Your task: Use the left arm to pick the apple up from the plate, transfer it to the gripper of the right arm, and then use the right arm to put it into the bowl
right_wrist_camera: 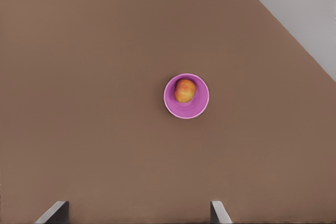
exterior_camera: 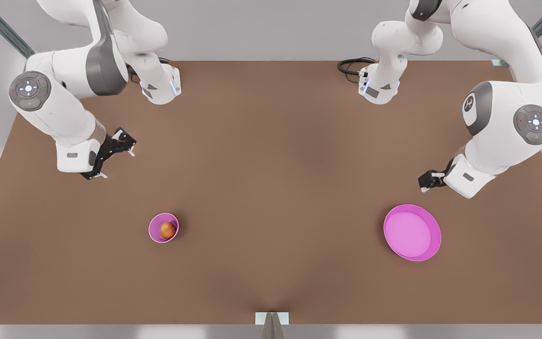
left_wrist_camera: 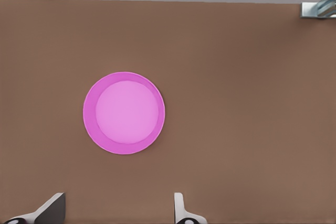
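The apple (exterior_camera: 168,230) sits in the bowl (exterior_camera: 157,235), nearer the released right gripper (exterior_camera: 113,159); the released left gripper (exterior_camera: 427,181) hovers beside the bare plate (exterior_camera: 435,230).

On the table (exterior_camera: 271,165), the bowl (exterior_camera: 163,228) serves as the landmark, sitting toward the front view's left. The apple (exterior_camera: 168,230) lies inside the bowl, off-centre against its wall. The plate (exterior_camera: 412,232) rests flat on the table well apart from the bowl, toward the front view's right, about level with it. The right gripper (exterior_camera: 109,155), fingers spread apart, hangs above the table behind the bowl and further to the front view's left. The left gripper (exterior_camera: 428,180), fingers also spread, hangs far from the bowl, just behind the plate's rim.
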Available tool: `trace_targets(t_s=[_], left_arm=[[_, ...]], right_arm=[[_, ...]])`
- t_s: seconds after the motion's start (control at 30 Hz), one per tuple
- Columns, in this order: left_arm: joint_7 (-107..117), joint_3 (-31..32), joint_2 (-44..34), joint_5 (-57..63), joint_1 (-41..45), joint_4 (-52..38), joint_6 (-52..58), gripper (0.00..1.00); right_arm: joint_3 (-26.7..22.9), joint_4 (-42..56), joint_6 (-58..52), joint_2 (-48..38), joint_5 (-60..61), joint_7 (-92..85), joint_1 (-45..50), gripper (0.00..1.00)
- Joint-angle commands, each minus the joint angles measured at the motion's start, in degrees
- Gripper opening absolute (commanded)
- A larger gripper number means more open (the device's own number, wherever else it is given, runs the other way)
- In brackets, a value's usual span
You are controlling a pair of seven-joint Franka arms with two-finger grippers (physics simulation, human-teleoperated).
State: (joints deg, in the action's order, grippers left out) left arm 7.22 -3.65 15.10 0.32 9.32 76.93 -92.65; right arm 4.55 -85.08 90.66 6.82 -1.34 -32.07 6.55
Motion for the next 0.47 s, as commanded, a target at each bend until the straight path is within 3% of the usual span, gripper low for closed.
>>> trace_targets(t_s=[0.0, 0.43], left_arm=[[-4.23, 0.04, -0.07, 0.12, -0.01, -0.03, 0.45, 1.0], [-5.37, -0.05, -0.07, 0.12, 0.17, -0.03, 0.45, 1.0]], right_arm=[[-0.15, 0.35, 0.57, 0.48, 0.19, 38.66, -0.84, 1.0], [-0.59, 1.32, 0.92, 1.44, 0.72, 38.66, -3.21, 1.0]])
